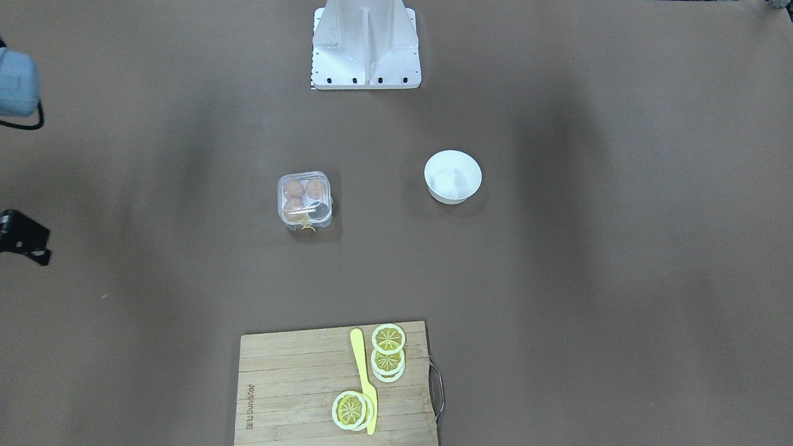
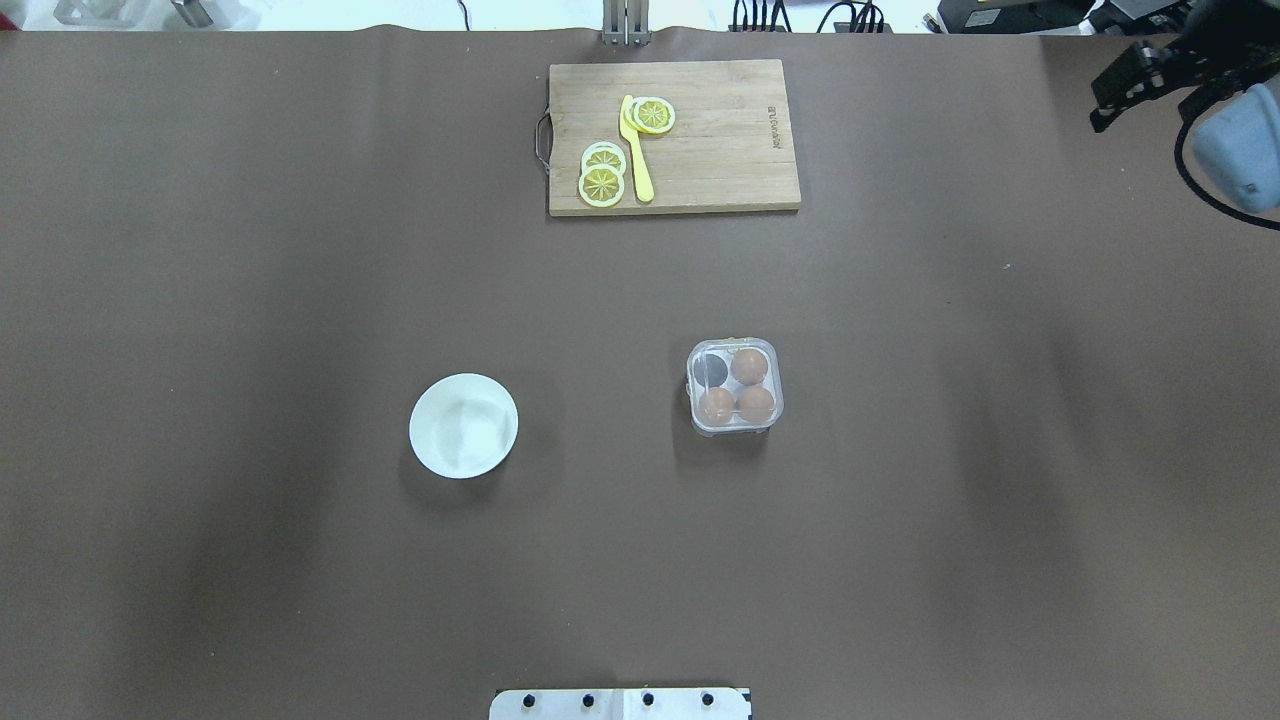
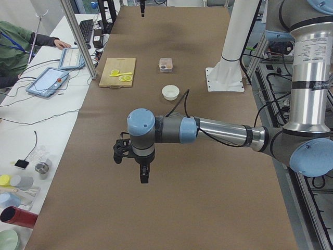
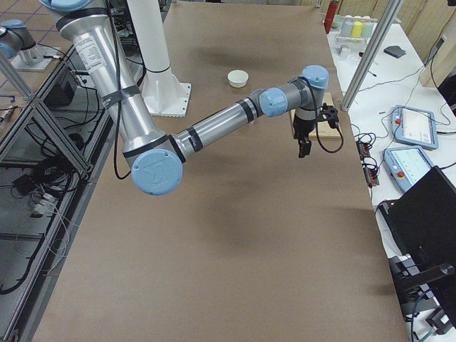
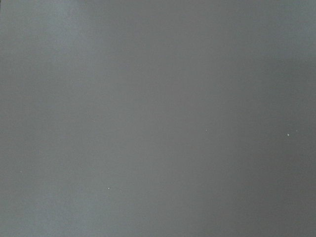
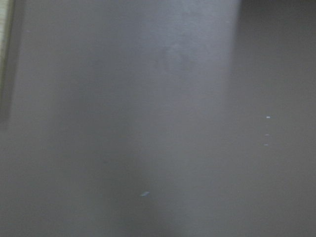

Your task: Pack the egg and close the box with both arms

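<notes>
Apparently the egg (image 2: 749, 366) sits packed in the box (image 2: 708, 372) at the middle of the table (image 2: 300, 250) — lid seemingly down. The left gripper (image 3: 143, 176) and right gripper (image 4: 304, 148) hang over opposite table ends, likely parked — whether their jaws are parted or closed, I cannot tell.

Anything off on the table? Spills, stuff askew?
Nothing stands out. The box sits upright with three eggs and one empty cell. The bowl is upright and empty. The lemon slices and knife lie on the board.
</notes>
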Tool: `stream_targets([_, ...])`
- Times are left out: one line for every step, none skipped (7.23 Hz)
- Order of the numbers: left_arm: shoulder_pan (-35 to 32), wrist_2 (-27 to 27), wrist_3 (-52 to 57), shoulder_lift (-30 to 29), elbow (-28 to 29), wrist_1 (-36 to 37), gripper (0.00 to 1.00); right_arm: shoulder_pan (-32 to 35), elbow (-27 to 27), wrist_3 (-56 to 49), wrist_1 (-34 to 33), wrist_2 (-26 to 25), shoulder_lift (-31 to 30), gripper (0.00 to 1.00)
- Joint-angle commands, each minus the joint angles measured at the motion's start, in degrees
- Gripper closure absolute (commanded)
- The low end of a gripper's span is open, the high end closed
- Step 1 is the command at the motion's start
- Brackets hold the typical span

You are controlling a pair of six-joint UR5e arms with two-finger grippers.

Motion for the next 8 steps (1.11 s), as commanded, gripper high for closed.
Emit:
stream_targets([0.07,-0.09,-0.03,0.49,-0.38,-2.17,0.02,8.12,-7.22,-16.63,0.15,0.4,-4.27,0.0])
stream_targets([0.07,-0.09,-0.38,0.4,0.05,-4.98,0.02,10.76,-7.08,-19.05,0.32,0.49,-9.16,0.0])
stream_targets([0.07,-1.48,-0.38,0.49,-0.46,-4.92,0.02,12.18,-6.03,-19.25,1.02,0.4,-13.65,0.0])
stream_targets([0.07,-6.54,-0.21,0.4,0.31,-4.66,0.02,13.24,-2.28,-18.9,5.12,0.31,-20.31,0.0])
stream_targets([-0.02,-7.2,-0.12,0.57,-0.11,-4.65,0.02,13.25,2.02,-17.59,8.2,0.49,-25.51,0.0])
stream_targets([-0.11,-7.21,-0.03,0.49,-0.29,-4.74,0.02,13.34,3.89,-15.75,7.97,1.18,-27.04,0.0])
stream_targets([-0.02,-6.95,-0.03,0.49,-0.38,-4.92,0.02,13.34,6.08,-13.21,7.88,2.32,-28.45,0.0])
stream_targets([-0.02,-6.6,0.06,0.4,-1.08,-5.44,0.02,13.25,7.5,-12.05,7.97,3.38,-29.85,0.0])
